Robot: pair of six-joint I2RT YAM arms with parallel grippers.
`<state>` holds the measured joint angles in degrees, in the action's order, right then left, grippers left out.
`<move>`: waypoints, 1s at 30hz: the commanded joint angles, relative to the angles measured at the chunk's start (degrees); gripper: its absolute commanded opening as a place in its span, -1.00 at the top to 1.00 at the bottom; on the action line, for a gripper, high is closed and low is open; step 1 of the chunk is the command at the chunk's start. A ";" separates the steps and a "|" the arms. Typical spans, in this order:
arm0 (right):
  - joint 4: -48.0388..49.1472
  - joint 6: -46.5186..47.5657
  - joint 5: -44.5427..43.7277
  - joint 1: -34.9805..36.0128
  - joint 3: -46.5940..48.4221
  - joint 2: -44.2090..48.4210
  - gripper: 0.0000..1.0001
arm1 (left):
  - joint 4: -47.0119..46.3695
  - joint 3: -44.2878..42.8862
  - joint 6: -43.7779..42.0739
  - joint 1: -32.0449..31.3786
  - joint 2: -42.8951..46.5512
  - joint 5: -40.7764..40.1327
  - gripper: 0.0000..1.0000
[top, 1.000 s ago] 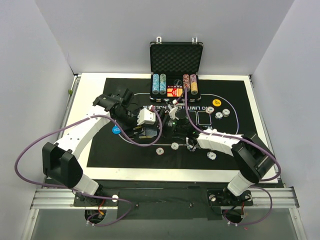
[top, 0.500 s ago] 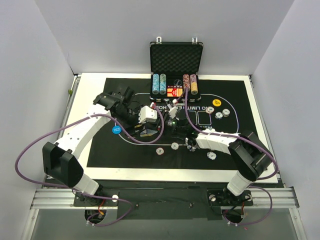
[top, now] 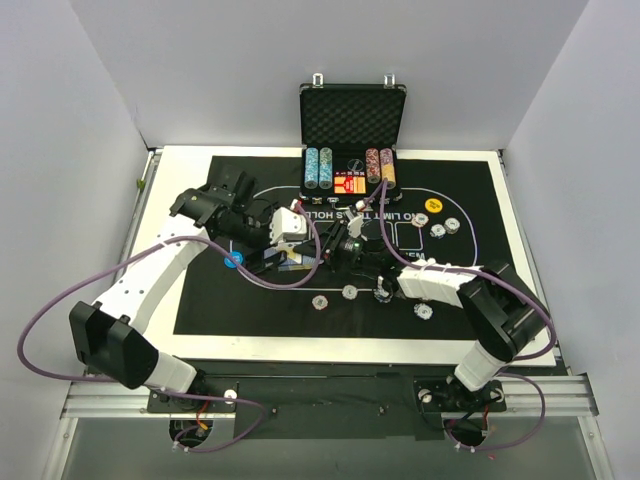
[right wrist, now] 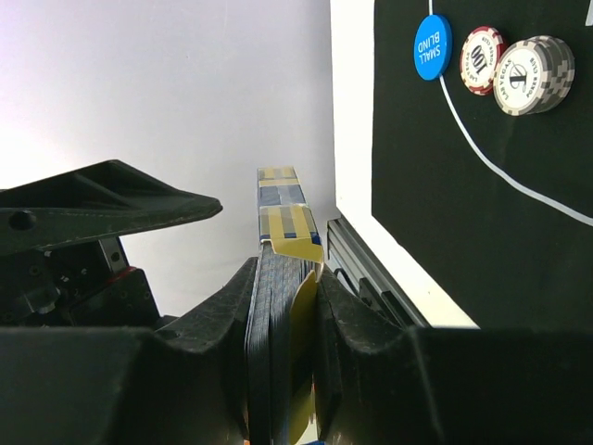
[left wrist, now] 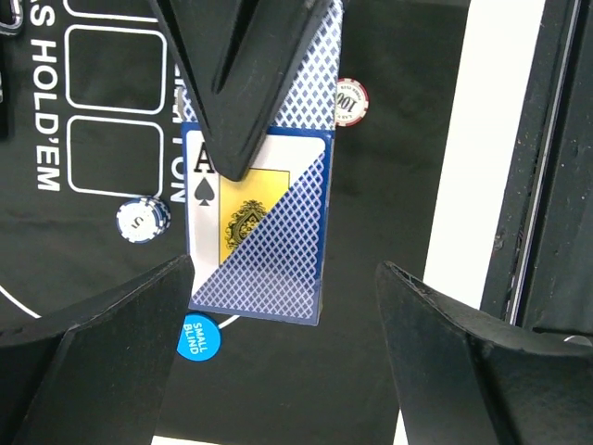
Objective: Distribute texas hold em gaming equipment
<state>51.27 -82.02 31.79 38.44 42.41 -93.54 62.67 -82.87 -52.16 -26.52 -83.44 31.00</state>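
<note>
The right jaws clamp the blue-backed card pack (left wrist: 256, 232) edge-on, seemingly lifted above the black mat (left wrist: 398, 185), the left jaws gape wide either side of it, and the blue small-blind disc (left wrist: 200, 336) lies nearby.

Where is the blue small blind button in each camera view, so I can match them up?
Top external: the blue small blind button lies on the mat's left part, against the left arm.
Left wrist: bottom, left of centre, just below the card pack.
Right wrist: top right, left of a red chip.
Shared landmark: the mat's white oval line, passing close by the button.
</note>
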 commanded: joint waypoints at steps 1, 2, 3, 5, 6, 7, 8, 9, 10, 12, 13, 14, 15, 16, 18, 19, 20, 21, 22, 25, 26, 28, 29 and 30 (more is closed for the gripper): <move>4.19 0.45 1.96 0.32 1.71 3.54 0.85 | -0.88 2.36 -2.59 0.24 2.84 2.57 -0.81; 3.93 0.54 2.13 0.59 1.97 3.62 0.85 | -1.50 3.23 -2.51 0.24 2.93 2.57 -0.81; 3.76 0.54 2.57 0.76 2.41 3.71 0.85 | -1.85 3.42 -2.51 0.33 2.93 2.40 -0.81; 3.40 0.81 2.84 1.11 2.76 3.71 0.85 | -1.16 3.59 -3.73 0.77 2.67 2.83 -0.81; 3.40 0.98 3.01 1.29 2.76 3.89 0.84 | -0.80 3.59 -5.04 1.03 2.67 3.36 -0.81; 3.23 1.16 3.19 1.29 2.85 4.15 0.84 | -1.15 3.68 -5.23 1.38 2.67 3.36 -0.81; 2.88 1.42 3.45 1.38 2.85 4.33 0.84 | -1.50 4.03 -5.58 1.91 2.84 3.45 -0.81; 2.53 1.86 3.54 1.47 2.85 4.68 0.84 | -1.85 4.03 -5.84 2.26 2.93 3.54 -0.81; 1.83 2.12 3.72 1.64 3.02 4.85 0.84 | -1.77 3.95 -6.54 2.70 2.84 4.06 -0.81; 1.30 2.74 3.89 1.82 3.29 5.12 0.84 | -1.68 3.60 -6.90 3.05 2.58 4.59 -0.81; 1.38 2.65 4.07 1.91 3.38 5.29 0.83 | -1.33 3.51 -7.25 3.14 2.41 4.85 -0.81; 1.47 2.65 4.24 1.82 3.46 5.29 0.84 | -1.24 3.59 -7.69 3.32 2.49 5.29 -0.81; 1.38 2.74 4.24 1.99 3.64 5.47 0.84 | -0.63 3.59 -9.00 3.32 2.40 5.64 -0.81; 1.38 2.65 4.33 1.99 3.82 5.47 0.84 | 0.16 3.59 -9.79 3.41 2.40 6.60 -0.81; 0.94 2.83 4.33 1.91 4.25 5.56 0.84 | 1.13 4.03 -10.59 3.41 2.40 7.75 -0.83; 0.77 2.92 4.42 1.99 4.52 5.56 0.84 | 1.48 4.38 -11.29 3.32 2.40 7.93 -0.84; 0.68 2.83 4.51 1.99 4.87 5.56 0.84 | 1.83 4.56 -11.82 3.23 2.40 8.45 -0.84; 0.50 3.00 4.51 2.17 5.05 5.47 0.84 | 2.01 4.73 -12.00 3.15 2.32 8.72 -0.85; 0.50 3.00 4.59 2.08 5.31 5.47 0.84 | 2.27 4.74 -12.00 3.06 2.14 8.81 -0.85; 0.50 2.83 4.51 2.35 5.40 5.64 0.84 | 2.72 4.74 -12.26 3.41 1.96 9.25 -0.86; 0.50 3.00 4.51 2.26 5.31 5.65 0.84 | 2.72 5.00 -12.35 3.50 2.31 9.42 -0.86; 0.50 2.83 4.42 2.26 5.31 5.73 0.84 | 1.93 5.44 -12.44 4.37 2.84 10.04 -0.86; 0.76 2.65 4.42 2.34 5.31 5.65 0.84 | 1.66 5.61 -12.26 5.07 3.02 10.56 -0.86; 1.03 2.30 4.51 2.35 5.40 5.56 0.84 | 0.88 5.79 -11.91 5.43 3.37 10.83 -0.86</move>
<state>48.14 -79.48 34.98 40.27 45.19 -91.35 63.94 -77.97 -62.85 -22.90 -82.06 38.06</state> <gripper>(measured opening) 0.188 0.927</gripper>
